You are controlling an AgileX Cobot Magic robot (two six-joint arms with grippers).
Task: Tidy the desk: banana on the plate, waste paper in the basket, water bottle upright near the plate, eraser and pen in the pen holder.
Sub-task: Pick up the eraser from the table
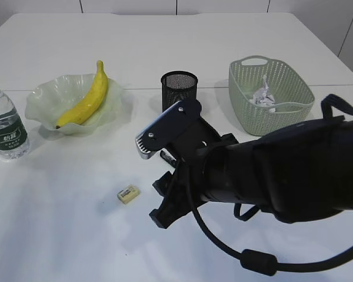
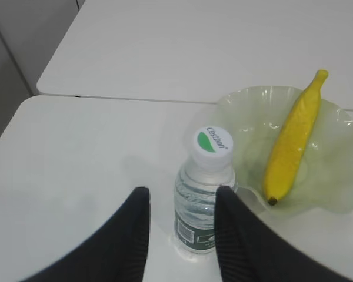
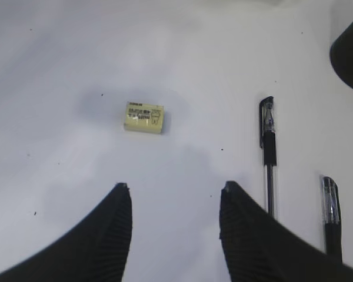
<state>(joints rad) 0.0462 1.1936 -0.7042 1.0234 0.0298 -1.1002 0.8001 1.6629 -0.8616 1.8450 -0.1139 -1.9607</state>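
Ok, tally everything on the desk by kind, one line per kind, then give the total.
Banana: 1
Plate: 1
Water bottle: 1
Pen holder: 1
Basket: 1
Waste paper: 1
Eraser: 1
Pens: 2
Total: 9

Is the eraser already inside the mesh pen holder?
No, the eraser lies on the white table, in front of the mesh pen holder.

One banana (image 1: 85,100), one plate (image 1: 47,97), one water bottle (image 1: 6,126), one eraser (image 1: 128,193), one pen holder (image 1: 179,88), one basket (image 1: 270,97) — holding one waste paper (image 1: 263,94) — and two pens (image 3: 268,150).
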